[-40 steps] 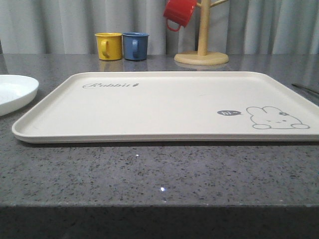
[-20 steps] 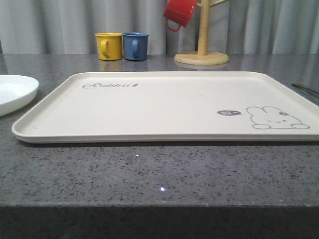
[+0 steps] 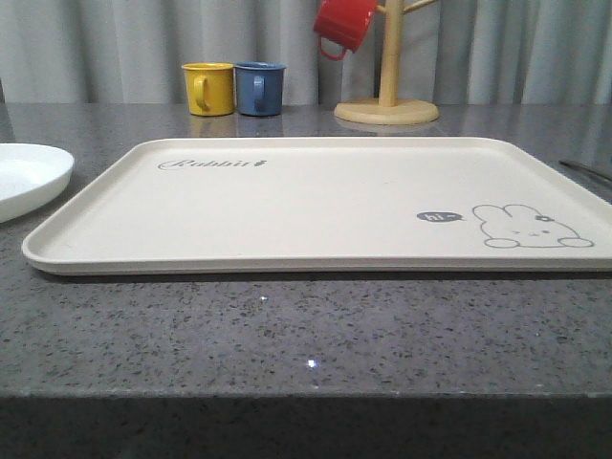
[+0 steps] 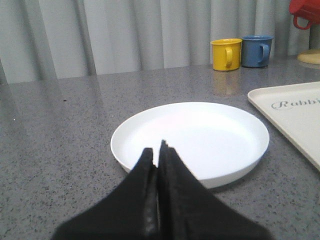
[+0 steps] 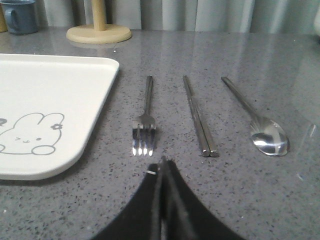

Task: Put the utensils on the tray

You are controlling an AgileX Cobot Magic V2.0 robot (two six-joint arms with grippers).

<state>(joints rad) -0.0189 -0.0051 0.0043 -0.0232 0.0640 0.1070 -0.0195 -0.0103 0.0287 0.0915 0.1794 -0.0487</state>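
Observation:
The cream rabbit tray (image 3: 316,206) lies mid-table with nothing on it; its edge also shows in the wrist views (image 4: 295,112) (image 5: 45,100). A white plate (image 3: 29,177) (image 4: 192,135) sits left of the tray. My left gripper (image 4: 157,150) is shut and empty, its tips over the plate's near rim. On the table right of the tray lie a fork (image 5: 145,120), a pair of chopsticks (image 5: 197,115) and a spoon (image 5: 257,122), side by side. My right gripper (image 5: 162,162) is shut and empty, just short of the fork's tines.
A yellow mug (image 3: 209,88) and a blue mug (image 3: 260,88) stand behind the tray. A wooden mug tree (image 3: 387,96) with a red mug (image 3: 344,24) stands at the back. A metal tip (image 3: 585,172) shows at the table's right edge.

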